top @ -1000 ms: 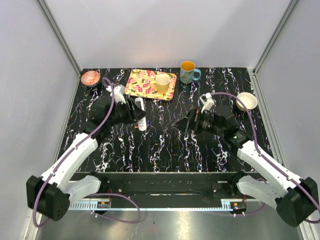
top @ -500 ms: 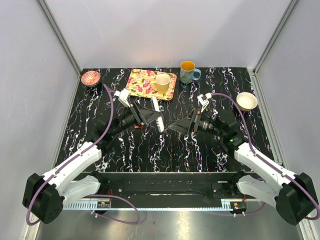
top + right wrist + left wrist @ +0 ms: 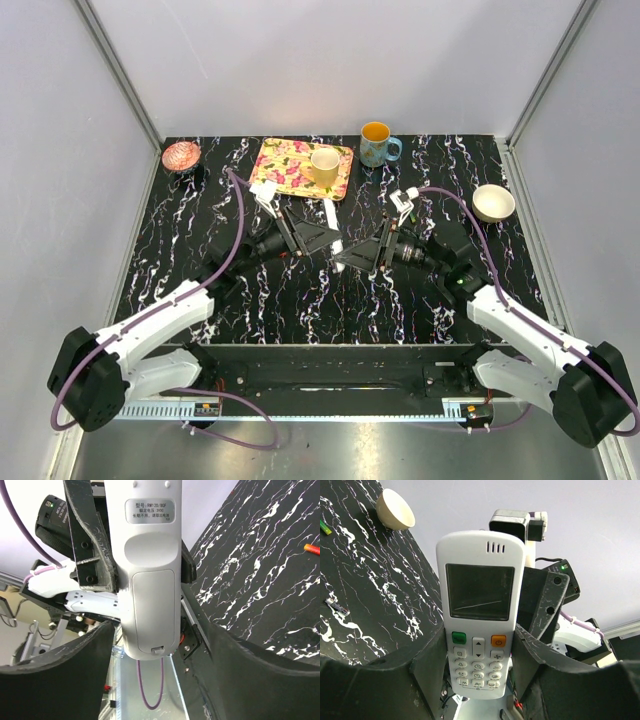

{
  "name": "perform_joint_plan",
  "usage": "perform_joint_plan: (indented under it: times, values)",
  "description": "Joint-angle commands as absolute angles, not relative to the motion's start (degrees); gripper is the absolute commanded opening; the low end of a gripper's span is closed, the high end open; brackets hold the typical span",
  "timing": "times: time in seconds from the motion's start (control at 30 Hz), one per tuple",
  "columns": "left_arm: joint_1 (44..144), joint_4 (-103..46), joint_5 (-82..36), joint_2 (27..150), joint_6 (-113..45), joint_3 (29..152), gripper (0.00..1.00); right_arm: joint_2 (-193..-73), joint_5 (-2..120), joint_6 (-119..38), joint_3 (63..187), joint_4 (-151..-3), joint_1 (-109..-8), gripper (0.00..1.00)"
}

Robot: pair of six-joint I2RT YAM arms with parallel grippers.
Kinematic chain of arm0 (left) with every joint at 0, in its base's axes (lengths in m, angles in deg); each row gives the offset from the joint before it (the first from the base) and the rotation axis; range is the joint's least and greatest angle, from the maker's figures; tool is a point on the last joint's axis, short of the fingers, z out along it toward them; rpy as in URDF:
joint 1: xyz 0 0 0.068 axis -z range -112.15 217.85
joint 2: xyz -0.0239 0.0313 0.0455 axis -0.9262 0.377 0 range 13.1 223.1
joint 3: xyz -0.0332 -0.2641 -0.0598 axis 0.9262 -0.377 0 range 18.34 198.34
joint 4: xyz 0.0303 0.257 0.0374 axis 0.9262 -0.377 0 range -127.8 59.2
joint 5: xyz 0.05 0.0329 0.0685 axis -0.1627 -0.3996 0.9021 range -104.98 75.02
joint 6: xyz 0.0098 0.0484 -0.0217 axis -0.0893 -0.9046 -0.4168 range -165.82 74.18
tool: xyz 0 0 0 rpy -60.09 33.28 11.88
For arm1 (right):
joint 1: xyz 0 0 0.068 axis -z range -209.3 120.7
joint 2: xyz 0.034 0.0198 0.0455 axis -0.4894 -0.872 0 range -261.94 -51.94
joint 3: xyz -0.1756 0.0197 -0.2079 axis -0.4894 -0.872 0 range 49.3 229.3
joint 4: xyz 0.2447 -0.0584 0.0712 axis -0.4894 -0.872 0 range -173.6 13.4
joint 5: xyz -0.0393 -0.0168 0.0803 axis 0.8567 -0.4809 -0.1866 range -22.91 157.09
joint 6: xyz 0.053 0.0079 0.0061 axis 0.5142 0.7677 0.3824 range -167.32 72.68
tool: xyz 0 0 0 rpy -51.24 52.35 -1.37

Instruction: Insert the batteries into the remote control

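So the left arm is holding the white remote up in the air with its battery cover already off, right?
Not quite. The left gripper does hold the remote up in the air, but its battery cover is on and closed; the right wrist view shows it.

You have bright, even, diffuse light from above, with hardly a shadow on the dark table (image 3: 330, 300). The overhead view is sharp edge to edge. In the left wrist view the remote control (image 3: 479, 615) is crisp, a thin pale streak of glare on its screen, while the left pincer (image 3: 480, 630) reads dark and soft. In the right wrist view the remote's label is legible and the near fingers (image 3: 65, 680) blur.
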State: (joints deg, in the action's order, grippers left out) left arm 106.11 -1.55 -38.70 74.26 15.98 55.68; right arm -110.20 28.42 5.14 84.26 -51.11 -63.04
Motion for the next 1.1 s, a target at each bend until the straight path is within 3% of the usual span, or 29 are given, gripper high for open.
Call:
perform_joint_plan:
  times: [0.0, 0.13, 0.23, 0.87, 1.07]
  values:
    - [106.87, 3.74, -37.65, 74.70, 16.23, 58.32, 0.00, -111.00, 26.66, 5.84, 86.03, -47.69, -63.84, 0.73]
    - [107.40, 5.05, -37.39, 75.58, 16.40, 58.59, 0.00, -111.97, 25.96, 7.25, 85.51, -45.41, -63.93, 0.56]
    - [107.58, 5.84, -37.65, 76.29, 16.76, 58.59, 0.00, -112.84, 25.08, 8.57, 85.33, -43.48, -63.85, 0.67]
    - [107.58, 16.65, -39.06, 76.46, 19.92, 55.69, 0.00, -116.63, 21.21, 21.40, 79.79, -23.26, -63.93, 0.65]
    - [107.58, 17.63, -39.41, 76.38, 20.54, 54.63, 0.00, -117.51, 20.95, 22.37, 80.15, -21.06, -63.93, 0.34]
